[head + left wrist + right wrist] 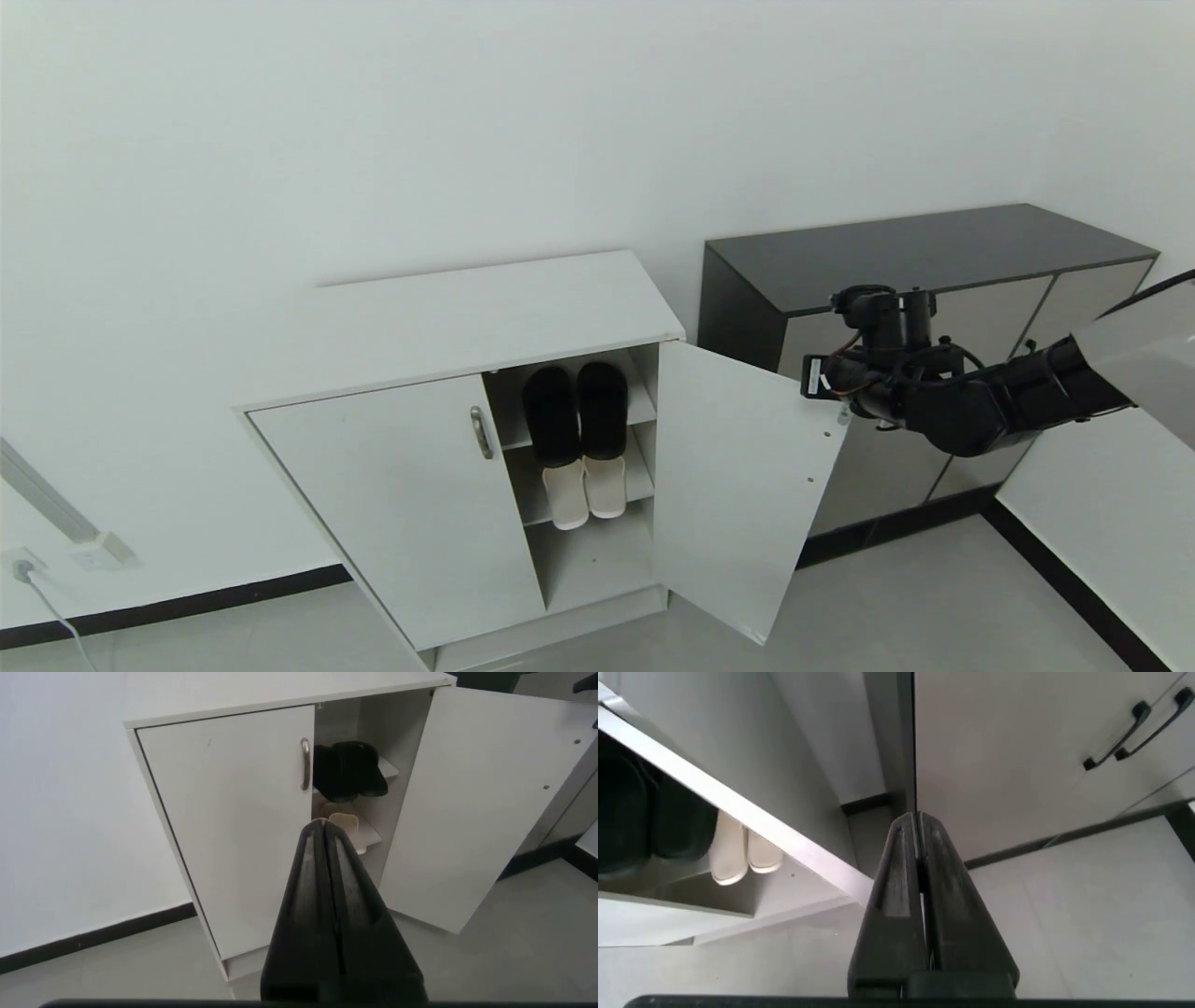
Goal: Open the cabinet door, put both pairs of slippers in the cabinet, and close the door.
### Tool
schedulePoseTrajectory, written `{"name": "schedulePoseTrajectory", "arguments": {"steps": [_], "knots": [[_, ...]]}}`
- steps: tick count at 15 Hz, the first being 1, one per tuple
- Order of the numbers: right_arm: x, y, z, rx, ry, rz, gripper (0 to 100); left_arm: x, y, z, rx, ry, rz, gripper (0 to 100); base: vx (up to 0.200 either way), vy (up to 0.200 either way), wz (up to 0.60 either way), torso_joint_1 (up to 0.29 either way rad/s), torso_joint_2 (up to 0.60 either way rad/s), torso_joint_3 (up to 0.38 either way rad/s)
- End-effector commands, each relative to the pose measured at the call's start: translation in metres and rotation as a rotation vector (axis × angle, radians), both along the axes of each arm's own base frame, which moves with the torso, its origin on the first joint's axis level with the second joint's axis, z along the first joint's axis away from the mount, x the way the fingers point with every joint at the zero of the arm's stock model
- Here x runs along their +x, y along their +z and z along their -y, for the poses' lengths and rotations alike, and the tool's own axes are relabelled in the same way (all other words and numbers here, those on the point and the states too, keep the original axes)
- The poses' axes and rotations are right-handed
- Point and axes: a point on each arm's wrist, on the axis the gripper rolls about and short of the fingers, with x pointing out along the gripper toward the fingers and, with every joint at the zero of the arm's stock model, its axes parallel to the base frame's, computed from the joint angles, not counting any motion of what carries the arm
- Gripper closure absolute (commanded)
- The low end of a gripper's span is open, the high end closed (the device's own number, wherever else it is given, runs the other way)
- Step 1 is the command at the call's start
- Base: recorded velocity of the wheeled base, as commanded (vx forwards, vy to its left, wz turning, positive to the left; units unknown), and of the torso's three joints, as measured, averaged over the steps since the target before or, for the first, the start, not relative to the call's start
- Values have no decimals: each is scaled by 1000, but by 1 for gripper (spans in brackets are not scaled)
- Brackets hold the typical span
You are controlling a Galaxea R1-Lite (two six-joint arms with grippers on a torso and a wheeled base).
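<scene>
White cabinet [467, 317] w/ 2 doors. L door [392, 504] is shut, w/ metal handle [482, 432] fitted at its inner edge. R door [738, 485] is swung open outward. Black slipper pair [577, 411] is laid side by side on upper shelf; white pair [586, 490] is laid likewise on shelf below.

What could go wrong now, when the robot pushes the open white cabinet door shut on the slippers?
1. The pale cream slippers seem to hang over the front edge of their shelf, so the open white door may strike them and not shut fully.
2. The right gripper, shut, sits by the door's thin outer edge; it could slip off when pushing.
</scene>
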Motion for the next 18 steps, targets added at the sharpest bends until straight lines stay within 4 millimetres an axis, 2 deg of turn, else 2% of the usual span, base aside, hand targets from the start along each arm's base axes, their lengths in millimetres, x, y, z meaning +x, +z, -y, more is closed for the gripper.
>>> {"name": "schedulePoseTrajectory", "arguments": {"steps": [1,3,6,8,9,10,11,13,16,18], "knots": [[3,-12,-1,-9,-2,-24,100,0,0,0,2,0,-2,100,0,0,0,0,0,0],[2,-15,0,-13,-3,-34,100,0,0,0,0,0,-2,100,0,0,0,0,0,0],[-15,-13,-8,-15,25,-46,100,0,0,0,2,0,0,100,0,0,0,0,0,0],[-42,-12,-23,-17,83,-37,100,0,0,0,0,0,-2,100,0,0,0,0,0,0],[-49,-11,-27,-17,99,-31,100,0,0,0,0,0,-2,100,0,0,0,0,0,0],[-77,-15,-43,-19,170,-32,100,0,0,0,0,0,-2,100,0,0,0,0,0,0],[-96,-20,-55,-22,223,-37,100,0,0,0,0,0,-2,100,0,0,0,0,0,0],[-118,-25,-70,-13,291,-17,100,0,0,0,0,0,-2,100,0,0,0,0,0,0],[-125,-18,-74,20,319,36,100,0,0,0,0,0,-2,100,0,0,0,0,0,0],[-127,-21,-72,1,336,55,100,0,0,0,0,0,-2,100,0,0,0,0,0,0]]}}
